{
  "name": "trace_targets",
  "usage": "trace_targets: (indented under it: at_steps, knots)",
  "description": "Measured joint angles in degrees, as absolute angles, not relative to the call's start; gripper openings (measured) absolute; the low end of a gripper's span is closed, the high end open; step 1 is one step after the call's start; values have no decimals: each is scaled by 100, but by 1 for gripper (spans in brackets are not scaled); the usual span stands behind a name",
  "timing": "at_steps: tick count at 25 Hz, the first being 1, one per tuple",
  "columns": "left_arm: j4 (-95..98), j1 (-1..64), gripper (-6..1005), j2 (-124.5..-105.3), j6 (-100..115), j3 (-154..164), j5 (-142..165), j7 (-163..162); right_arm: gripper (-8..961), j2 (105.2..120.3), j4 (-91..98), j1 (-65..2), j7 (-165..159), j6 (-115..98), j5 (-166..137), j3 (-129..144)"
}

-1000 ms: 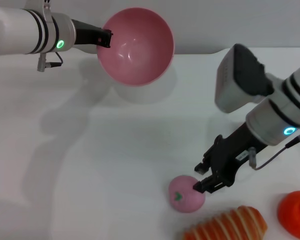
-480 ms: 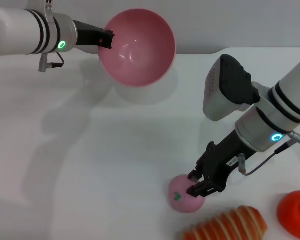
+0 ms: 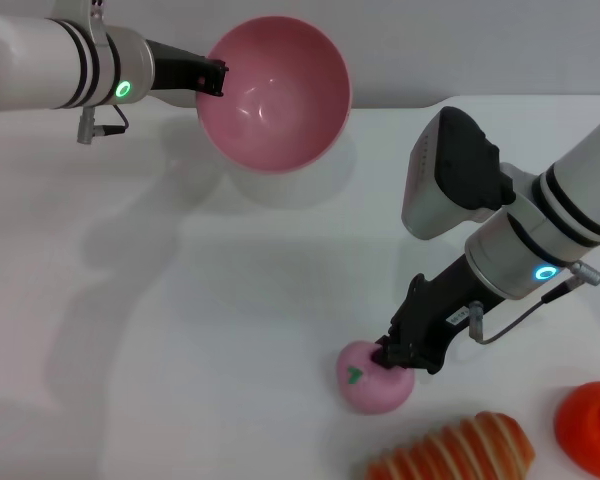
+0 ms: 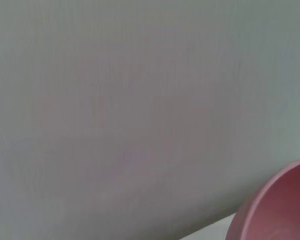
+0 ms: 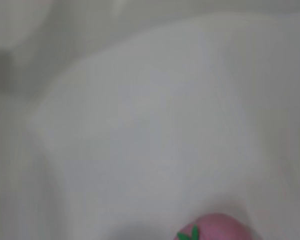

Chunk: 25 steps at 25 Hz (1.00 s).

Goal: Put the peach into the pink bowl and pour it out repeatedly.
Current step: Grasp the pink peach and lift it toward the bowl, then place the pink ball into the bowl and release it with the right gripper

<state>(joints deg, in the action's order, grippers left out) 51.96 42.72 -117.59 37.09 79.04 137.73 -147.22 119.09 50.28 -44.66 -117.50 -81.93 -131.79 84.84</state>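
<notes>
Gripping the left rim of the pink bowl (image 3: pixel 273 93), the left pincer (image 3: pixel 212 78) is clenched on that rim and holds the single bowl up in the air above the far part of the white tabletop (image 3: pixel 210 340), its opening tilted toward the camera. No brand, label or writing can be read on anything; there is a green lit ring on the left arm and a blue-green one on the right, and a small white label on the right pincer.

One peach (image 3: pixel 373 376) lies on the tabletop, well apart from the bowl and on the bowl's near right, with its small green stem mark facing up. The right pincer (image 3: pixel 398 356) is down against the peach's upper right side, its dark fingertips touching the fruit; whether they are clamped on it or merely set against it cannot be told. In the right wrist view only the top of the peach (image 5: pixel 216 228) with its green mark shows at the picture's edge.

Just beyond the peach, away from the bowl, lies one striped orange-and-white piece (image 3: pixel 455 450), and farther right one orange-red object (image 3: pixel 592 425), both cut off by the picture's edge. Between the bowl and the peach the tabletop is open white surface, as is the stretch to the peach's left.
</notes>
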Motion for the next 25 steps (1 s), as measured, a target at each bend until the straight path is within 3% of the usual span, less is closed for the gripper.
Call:
trace_targets:
  at_steps: [3,8,16,25]
  knots:
    - [5194,4272,35,-11758,3753,7903,13773,-14722,136,11889,5237,-4385,-11726,-8275,-13006,8355]
    - [5194,4272,34,-11736,3991,7893,13823,-14722,30,11859,6237,-4025,-11722,-8650,-12555,7987]
    - [5230,4342,34,-11690,4882,7883,13896,-14726,34,11877,8749,-3159,-11742,-8801,-12061,7089]
    - [5312,4641,35,-11750,6235,7932,13914,-14726,38,11878,8199,-3216,-11426,-8054,-11939,7100]
